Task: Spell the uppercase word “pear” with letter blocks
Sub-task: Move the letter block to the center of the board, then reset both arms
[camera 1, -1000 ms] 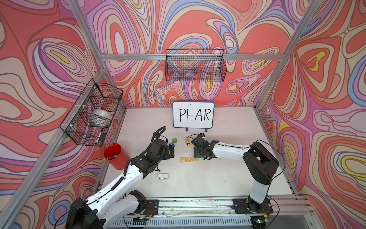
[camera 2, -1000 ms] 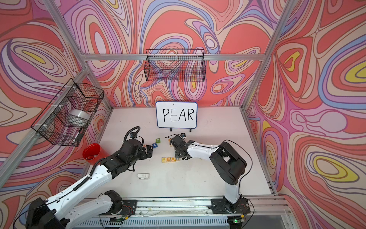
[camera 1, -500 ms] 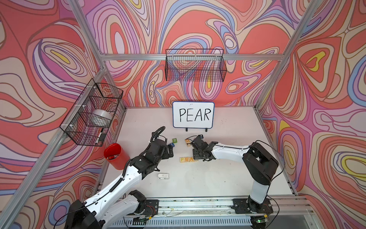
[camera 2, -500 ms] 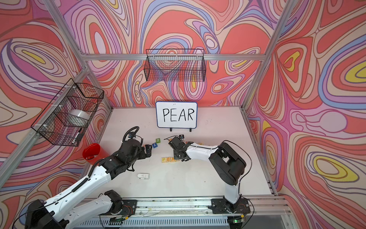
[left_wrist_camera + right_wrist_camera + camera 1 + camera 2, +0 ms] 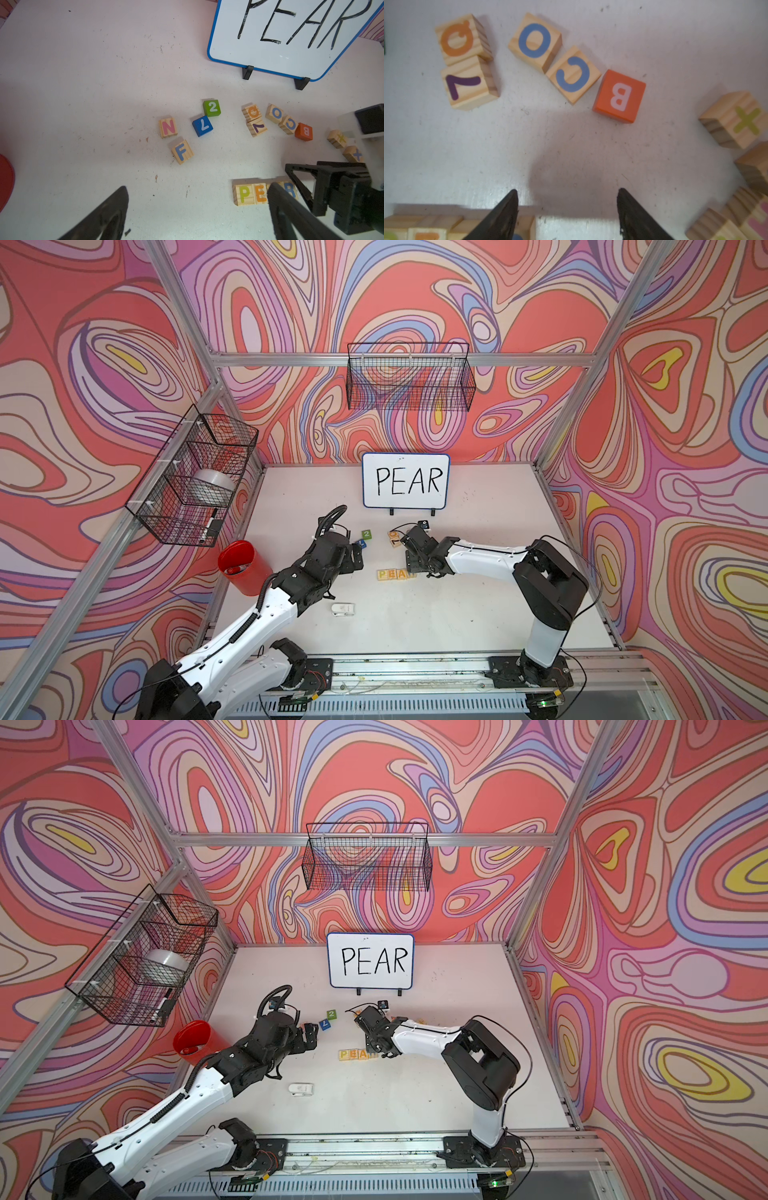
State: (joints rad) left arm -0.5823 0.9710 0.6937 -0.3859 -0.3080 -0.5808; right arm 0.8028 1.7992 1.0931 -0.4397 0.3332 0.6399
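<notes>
Progress: letter blocks (image 5: pixel 252 193) P-E-A-R in row, seemingly complete | right pincer (image 5: pixel 567 190) spread, empty | left pincer (image 5: pixel 197 186) spread, empty | remaining: none apparent

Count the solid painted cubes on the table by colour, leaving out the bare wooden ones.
Green cube: 1
Blue cube: 1
Orange cube: 1
Total: 3
</notes>
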